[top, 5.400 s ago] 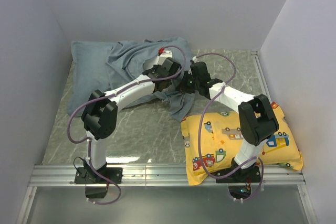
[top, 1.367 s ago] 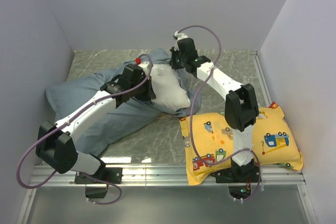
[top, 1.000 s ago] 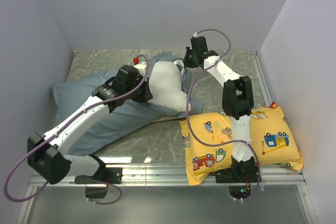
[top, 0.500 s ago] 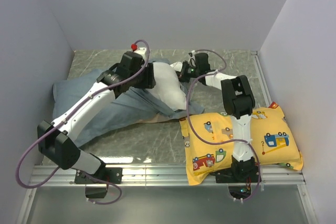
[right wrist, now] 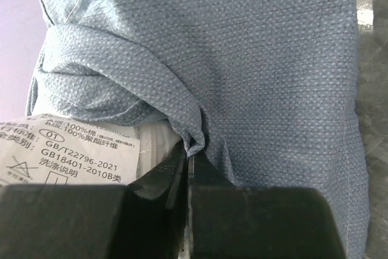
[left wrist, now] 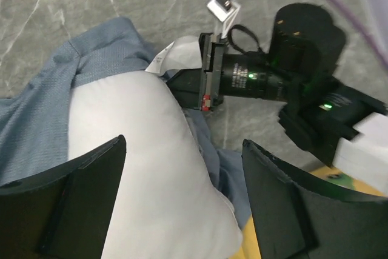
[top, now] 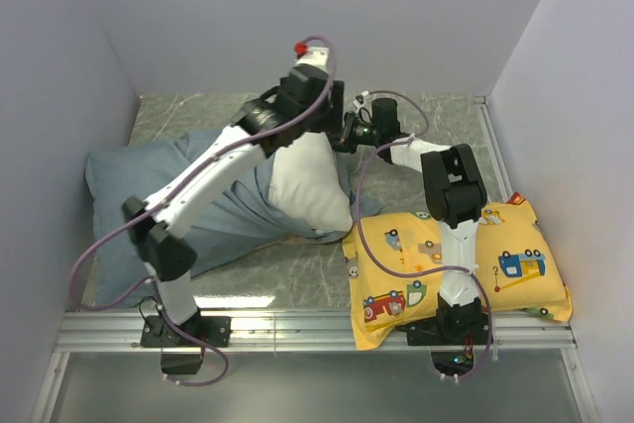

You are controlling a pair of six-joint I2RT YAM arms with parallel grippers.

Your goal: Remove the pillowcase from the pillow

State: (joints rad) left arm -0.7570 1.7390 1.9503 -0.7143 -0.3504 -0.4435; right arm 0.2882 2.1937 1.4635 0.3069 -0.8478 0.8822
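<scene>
the pillowcase (top: 178,195) is bunched over the left part of the pillow (top: 307,185) and trails off to its left across the table (top: 178,116); the pillow's white right half lies bare. the left end effector (left wrist: 182,150) hangs above that bare half, jaws wide apart, holding nothing. at the pillow's far right corner, the right end effector (right wrist: 189,156) is clamped on a blue fold of the pillowcase, just beside the label tag (right wrist: 79,147). to do this well, i'd drop the left onto cloth left of the bare half, pinch cloth only, and pull leftward; the right's pinch on that fold may hold the cover back
</scene>
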